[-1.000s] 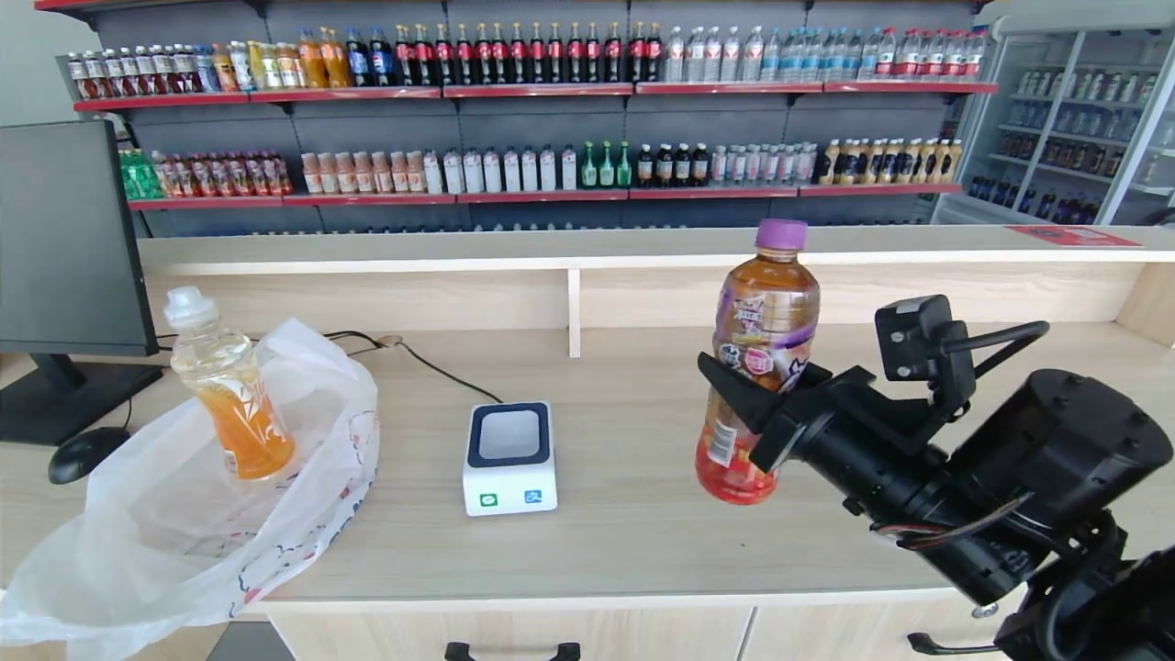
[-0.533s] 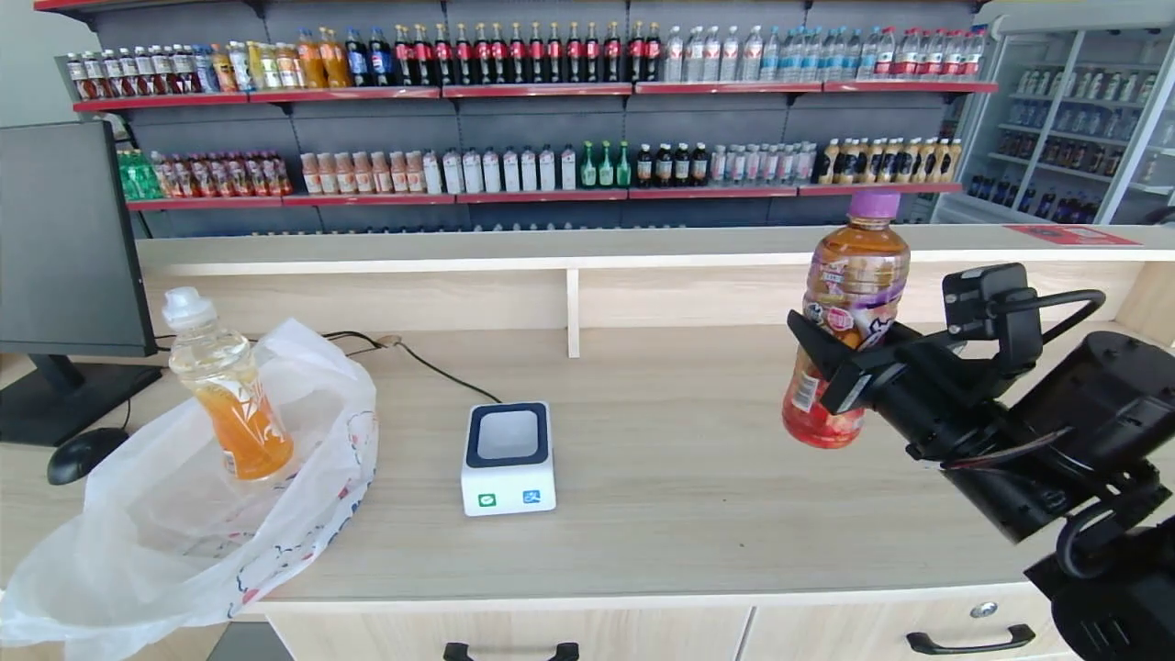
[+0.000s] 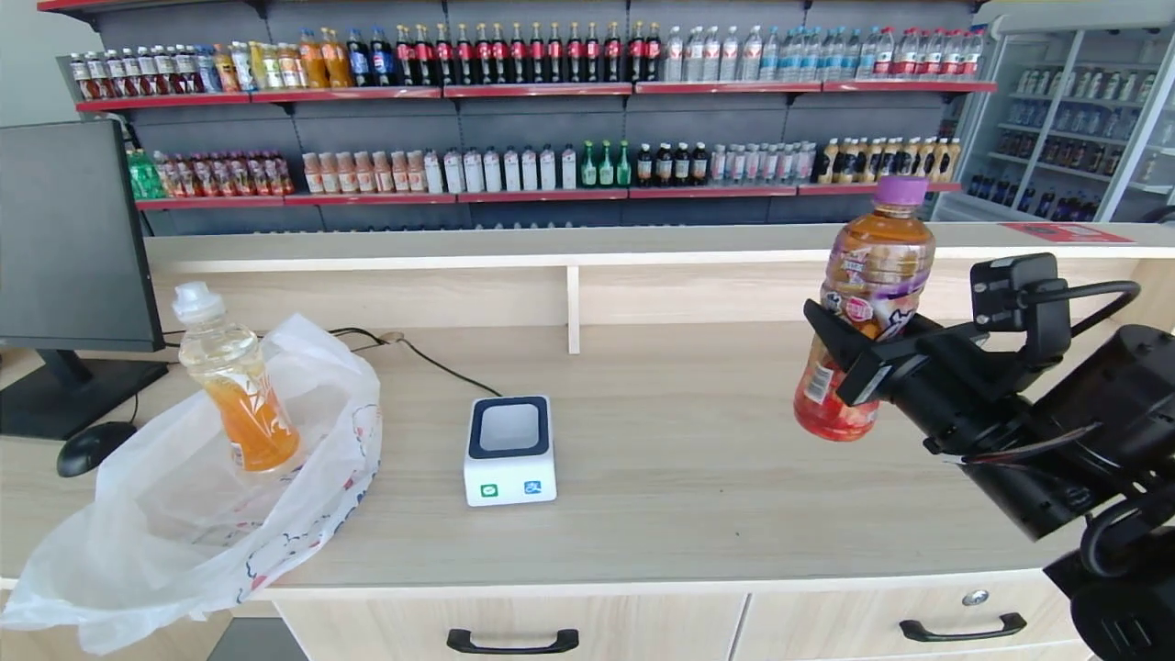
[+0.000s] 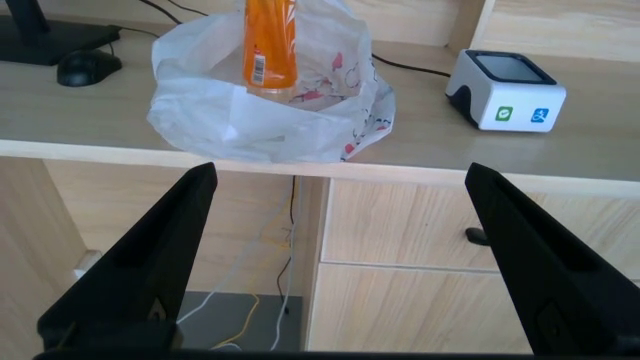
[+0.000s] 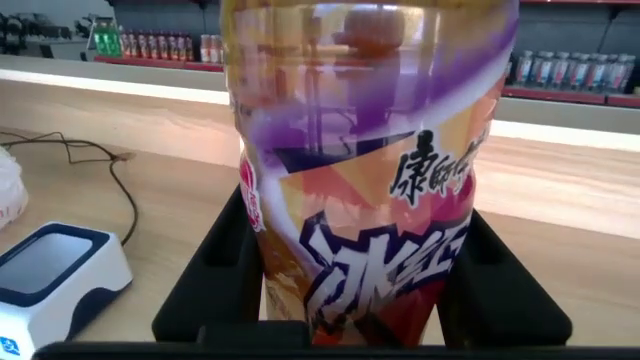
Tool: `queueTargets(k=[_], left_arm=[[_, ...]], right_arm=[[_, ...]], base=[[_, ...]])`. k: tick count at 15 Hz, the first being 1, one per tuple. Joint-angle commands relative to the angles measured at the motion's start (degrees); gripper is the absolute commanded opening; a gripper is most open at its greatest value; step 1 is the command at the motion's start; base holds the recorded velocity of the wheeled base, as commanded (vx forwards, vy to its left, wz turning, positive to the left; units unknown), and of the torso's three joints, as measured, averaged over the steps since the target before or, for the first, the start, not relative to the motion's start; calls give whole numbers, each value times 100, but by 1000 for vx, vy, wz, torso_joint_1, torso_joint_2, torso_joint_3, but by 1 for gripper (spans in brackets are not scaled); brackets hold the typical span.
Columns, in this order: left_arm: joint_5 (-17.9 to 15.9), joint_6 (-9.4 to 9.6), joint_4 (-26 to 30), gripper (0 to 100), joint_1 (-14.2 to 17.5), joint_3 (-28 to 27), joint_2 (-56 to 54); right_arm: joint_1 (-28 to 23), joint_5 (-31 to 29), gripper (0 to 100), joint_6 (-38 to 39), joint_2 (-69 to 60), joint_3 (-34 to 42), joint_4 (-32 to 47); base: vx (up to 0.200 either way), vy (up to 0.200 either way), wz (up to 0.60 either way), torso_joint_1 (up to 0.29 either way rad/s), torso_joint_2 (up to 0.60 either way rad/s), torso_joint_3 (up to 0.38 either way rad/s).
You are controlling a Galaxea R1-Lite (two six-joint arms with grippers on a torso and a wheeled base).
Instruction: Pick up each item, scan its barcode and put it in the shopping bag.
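Along the bottom edge of the head view run the drawer fronts [image 3: 512,640] under the counter [image 3: 661,514]. The left gripper [image 4: 340,270] is out of that view, higher than the counter top, its two fingers spread wide with nothing between them.

At the right of the head view, the right gripper [image 3: 840,358] is clamped on the lower half of the purple-capped tea bottle [image 3: 872,275], one finger on each side of its label. The bottle is held upright, lifted clear of the counter, well to the right of the scanner [image 3: 509,450].

The scanner sits on the counter near the frame's centre, its window facing up. In the lower left lies the shopping bag [image 3: 165,514], crumpled open, with an orange drink bottle [image 3: 234,386] standing in it, leaning slightly.

Farther back at the left edge are a mouse [image 3: 87,447] and a monitor [image 3: 69,239]. A cable [image 3: 441,367] runs from behind the bag to the scanner. Across the top of the frame stand shelves [image 3: 551,92] lined with bottles.
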Motion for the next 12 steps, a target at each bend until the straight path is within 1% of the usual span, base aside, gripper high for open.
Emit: queueTargets(k=[1, 12], left_arm=[[5, -4, -4, 100, 2, 0, -2], [5, -39, -4, 100, 2, 0, -2]], right_arm=[[-24, 7, 0, -4, -138, 25, -6], [-77, 7, 0, -22, -173, 25, -6]], base=[[0, 200, 0, -2, 7, 7], [0, 200, 0, 4, 3, 3]])
